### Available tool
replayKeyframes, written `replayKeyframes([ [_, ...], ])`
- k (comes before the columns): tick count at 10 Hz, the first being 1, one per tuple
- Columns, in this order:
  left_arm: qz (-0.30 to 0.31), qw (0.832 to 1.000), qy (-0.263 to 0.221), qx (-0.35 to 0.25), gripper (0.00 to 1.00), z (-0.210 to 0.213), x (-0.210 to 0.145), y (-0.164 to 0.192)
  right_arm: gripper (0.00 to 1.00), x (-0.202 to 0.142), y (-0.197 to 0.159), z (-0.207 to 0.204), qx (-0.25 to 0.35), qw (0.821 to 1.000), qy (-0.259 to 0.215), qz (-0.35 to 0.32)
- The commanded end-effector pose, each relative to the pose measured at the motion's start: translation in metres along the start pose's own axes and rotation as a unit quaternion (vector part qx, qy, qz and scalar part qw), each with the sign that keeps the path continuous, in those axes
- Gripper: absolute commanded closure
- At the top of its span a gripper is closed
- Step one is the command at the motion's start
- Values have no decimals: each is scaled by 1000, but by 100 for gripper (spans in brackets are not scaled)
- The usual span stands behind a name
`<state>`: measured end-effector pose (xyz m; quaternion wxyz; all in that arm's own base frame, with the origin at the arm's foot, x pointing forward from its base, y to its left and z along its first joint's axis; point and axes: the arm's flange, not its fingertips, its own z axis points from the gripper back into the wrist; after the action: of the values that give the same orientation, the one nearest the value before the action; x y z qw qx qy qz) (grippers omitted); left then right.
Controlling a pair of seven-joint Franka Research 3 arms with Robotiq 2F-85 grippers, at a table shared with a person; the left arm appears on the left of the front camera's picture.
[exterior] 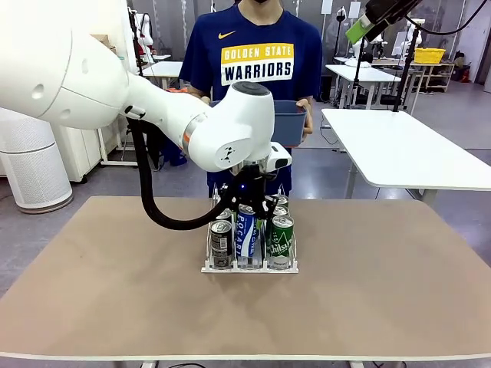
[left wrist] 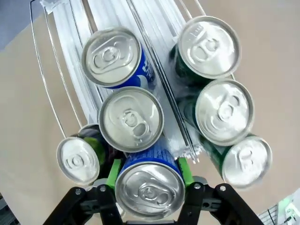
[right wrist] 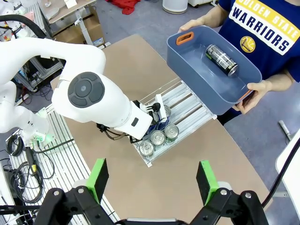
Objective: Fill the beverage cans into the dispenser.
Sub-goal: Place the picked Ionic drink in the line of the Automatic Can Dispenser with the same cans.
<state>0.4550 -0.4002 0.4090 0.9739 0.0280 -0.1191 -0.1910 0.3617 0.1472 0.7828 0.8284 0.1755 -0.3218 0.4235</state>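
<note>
Currently the left gripper [left wrist: 149,172] is pinching a blue-and-white can [left wrist: 150,190] between its green pads, holding it upright at the front end of the middle lane of the dispenser [exterior: 249,268]. The rack is sitting mid-tabletop [exterior: 92,291], on the side nearer the person.

I am reading this as the placing step: the can is going into its lane, or is just seated (whether its base is touching the rack, I cannot tell). The next move is calling for the jaws to spread and the gripper to lift straight up, since cans are crowding it on three sides and a sideways drift could knock them.

Eight cans are showing in the dispenser:
- Three green cans [left wrist: 225,111] are filling one outer lane.
- Two cans, the front one black, are standing in the other.
- The middle lane is carrying the held can, a second blue can [left wrist: 111,57], and one between them [left wrist: 131,119] whose side is hidden.

A ninth, a black can [right wrist: 221,60], is lying in the blue-grey bin [right wrist: 197,82] that the person's hand [right wrist: 262,88] is steadying past the far edge.

The right gripper [right wrist: 153,180] is hovering high above, jaws spread and gripping nothing.
</note>
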Motion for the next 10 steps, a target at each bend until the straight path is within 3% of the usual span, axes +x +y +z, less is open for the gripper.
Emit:
replayKeyframes([
  [1,13,998,-21,58,43,-6,9,25,0,-1,1,0,4,1000,3,1],
  [4,-2,1000,-9,19,43,0,6,20,0,-1,1,0,4,1000,3,1],
  [5,9,1000,-7,6,43,-1,4,2,0,-1,1,0,4,1000,3,1],
  [10,22,1000,-5,-10,43,7,-19,-12,0,-1,1,0,4,1000,3,1],
])
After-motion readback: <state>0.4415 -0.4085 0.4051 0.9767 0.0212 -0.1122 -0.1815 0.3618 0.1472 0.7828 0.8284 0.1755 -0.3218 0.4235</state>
